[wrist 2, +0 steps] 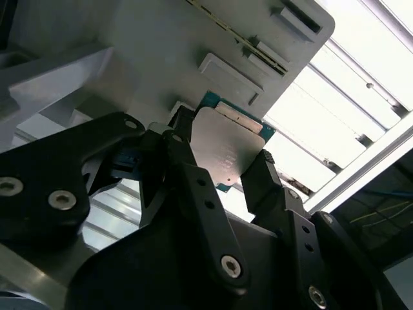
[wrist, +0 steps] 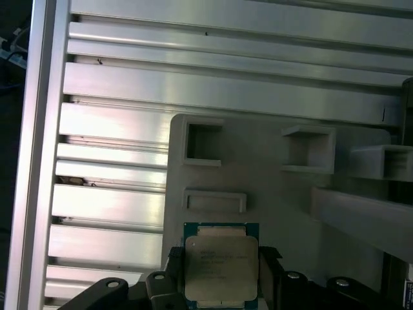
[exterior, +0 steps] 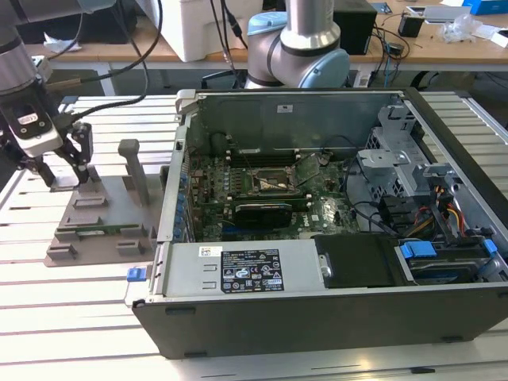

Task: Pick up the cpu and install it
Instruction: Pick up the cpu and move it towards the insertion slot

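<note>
Fingers: the black fingers [wrist 2: 193, 187] are closed narrow on the cpu [wrist 2: 226, 145], one pressed against each of two opposite edges; in the first wrist view the fingers [wrist: 270, 274] flank the cpu [wrist: 221, 261] the same way
Cpu: a flat square chip with a silvery metal top and a green rim; it is at the grey holder block [wrist: 271, 187], just beside a small raised rectangular frame [wrist: 215, 200] on it; it is lifted clear of the block
Arm: at the exterior view's left, its fingers [exterior: 82, 155] point down over the far end of the holder block [exterior: 103, 214]
Holder block: lies on the slatted metal table [exterior: 79, 309], just to the exterior view's left of the computer case [exterior: 278, 317]
Computer case: open, lying on its side; the square socket [exterior: 270, 181] on the green board sits near the middle, well apart from the fingers
Second arm base: grey and blue, behind the case [exterior: 305, 48]
</note>
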Controlling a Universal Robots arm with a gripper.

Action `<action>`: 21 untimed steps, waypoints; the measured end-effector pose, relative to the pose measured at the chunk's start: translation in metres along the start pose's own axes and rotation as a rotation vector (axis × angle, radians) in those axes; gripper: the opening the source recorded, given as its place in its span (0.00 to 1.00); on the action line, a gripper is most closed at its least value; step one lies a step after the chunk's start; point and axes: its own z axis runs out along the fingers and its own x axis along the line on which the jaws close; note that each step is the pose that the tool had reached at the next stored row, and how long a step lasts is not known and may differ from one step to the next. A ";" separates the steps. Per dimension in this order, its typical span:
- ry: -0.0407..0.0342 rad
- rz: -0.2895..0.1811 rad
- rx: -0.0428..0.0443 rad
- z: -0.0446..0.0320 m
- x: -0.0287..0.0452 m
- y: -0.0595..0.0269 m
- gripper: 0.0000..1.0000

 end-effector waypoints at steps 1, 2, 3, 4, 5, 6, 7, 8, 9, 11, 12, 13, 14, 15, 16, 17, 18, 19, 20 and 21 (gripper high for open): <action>0.0001 0.000 0.0001 -0.0022 0.0000 0.0000 0.55; 0.0001 0.000 0.0001 -0.0051 -0.0001 0.0000 0.55; 0.0001 0.000 0.0001 -0.0071 -0.0001 0.0000 0.55; 0.0000 0.000 0.0001 -0.0091 -0.0002 0.0000 0.55; 0.0001 0.000 0.0001 -0.0121 -0.0003 0.0000 0.55; 0.0000 0.000 0.0001 -0.0174 -0.0004 0.0001 0.55; 0.0001 0.000 0.0001 -0.0216 -0.0005 0.0001 0.55; 0.0001 0.000 0.0001 -0.0260 -0.0006 0.0001 0.55; 0.0001 0.000 0.0001 -0.0288 -0.0006 0.0001 0.55; 0.0001 0.000 0.0001 -0.0364 -0.0008 0.0001 0.55; 0.0001 0.000 0.0000 -0.0409 -0.0009 0.0002 0.55; 0.0000 0.000 0.0001 -0.0437 -0.0010 0.0002 0.55; 0.0001 0.000 0.0001 -0.0491 -0.0011 0.0002 0.55; 0.0001 0.000 0.0001 -0.0527 -0.0012 0.0002 0.55; 0.0000 0.000 0.0000 -0.0552 -0.0012 0.0002 0.55; 0.0001 0.000 0.0001 -0.0600 -0.0014 0.0002 0.55; 0.0000 0.000 0.0000 -0.0630 -0.0014 0.0002 0.55; 0.0001 0.000 0.0001 -0.0665 -0.0015 0.0002 0.55; 0.0000 0.000 0.0001 -0.0732 -0.0016 0.0003 0.55; 0.0000 0.000 0.0000 -0.0791 -0.0018 0.0003 0.55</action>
